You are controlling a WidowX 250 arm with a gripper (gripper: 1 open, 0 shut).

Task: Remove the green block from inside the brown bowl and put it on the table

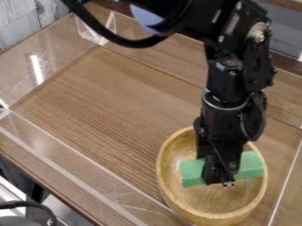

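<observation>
The green block (196, 169) is inside the brown bowl (170, 181), which sits on the table (106, 97) at the near right. My black gripper (220, 179) points straight down into the bowl and is shut on the block across its middle. The block's ends stick out on both sides of the fingers. It sits about level with the bowl's rim, tilted slightly, and I cannot tell whether it still touches the bowl's floor. The fingertips are partly hidden against the block.
Low clear acrylic walls (65, 154) edge the tabletop, one along the near left and one at the far back. The black arm (236, 53) rises from the bowl toward the top of the view. Bare wood stretches left of the bowl.
</observation>
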